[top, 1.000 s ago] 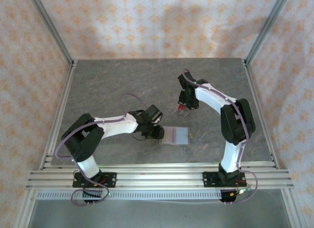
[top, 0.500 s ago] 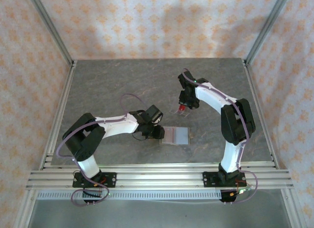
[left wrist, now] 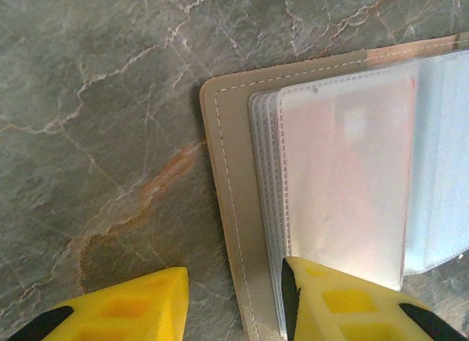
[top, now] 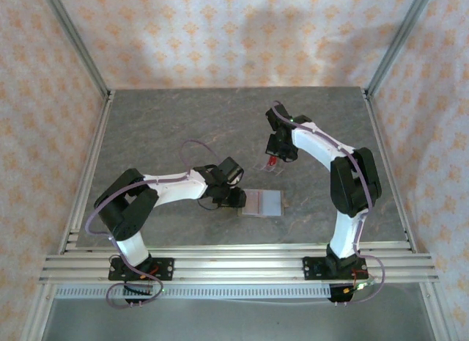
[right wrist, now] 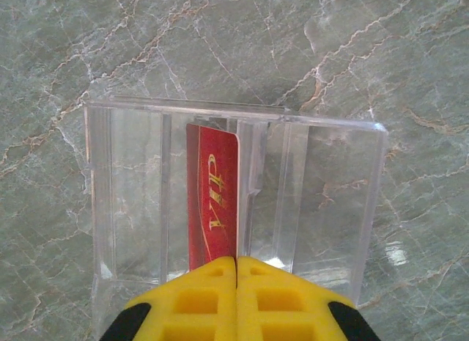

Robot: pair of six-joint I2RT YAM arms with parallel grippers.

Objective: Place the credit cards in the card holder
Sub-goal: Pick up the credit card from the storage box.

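On the table (top: 183,128), the left arm (top: 172,187) is stretched low toward centre frame, with the left gripper (left wrist: 234,312) partly open astride the holder's (left wrist: 223,172) left edge. The right arm (top: 322,147) is folded over the rack (right wrist: 330,202) right of centre, and the right gripper (right wrist: 236,297) is closed at the red card (right wrist: 212,202) standing there.

A grey, veined table (top: 183,128) is seen. An opened tan card holder (top: 262,203) is laid flat on it, and a clear slotted rack (top: 269,166) is set nearby, further back.
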